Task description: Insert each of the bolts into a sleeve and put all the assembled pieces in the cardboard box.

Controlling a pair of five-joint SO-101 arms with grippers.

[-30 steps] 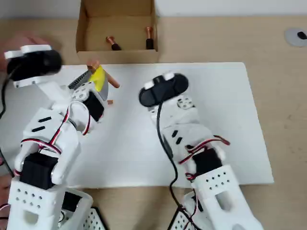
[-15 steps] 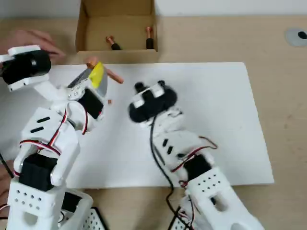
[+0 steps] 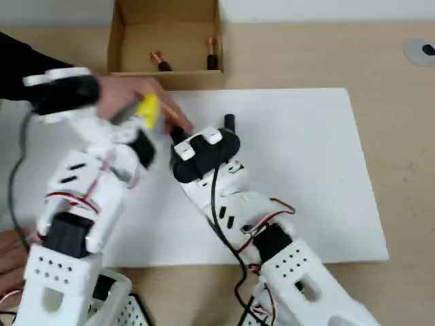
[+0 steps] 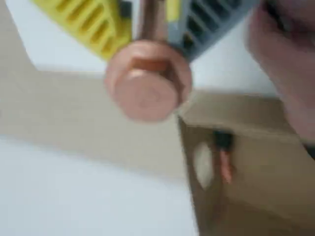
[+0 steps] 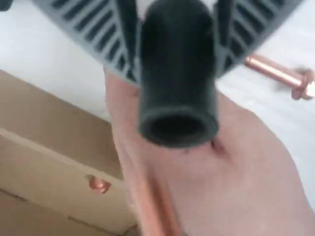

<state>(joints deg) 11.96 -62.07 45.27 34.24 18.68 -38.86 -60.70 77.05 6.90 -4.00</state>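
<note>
The left gripper [image 4: 147, 17] pinches a copper bolt [image 4: 147, 81] between its yellow and grey jaws. The right gripper [image 5: 177, 24] clamps a black sleeve [image 5: 178, 83], open end facing out. A person's hand [image 3: 132, 95] reaches beneath the left gripper. A second bolt [image 5: 280, 73] lies on the white board [image 3: 306, 170]. Beyond the board, the box [image 3: 119, 41] holds two assembled pieces [image 3: 160, 61] [image 3: 211, 54].

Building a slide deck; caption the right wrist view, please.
Right hand grips a black sleeve, open end toward a person's hand, cardboard box beyond.
</note>
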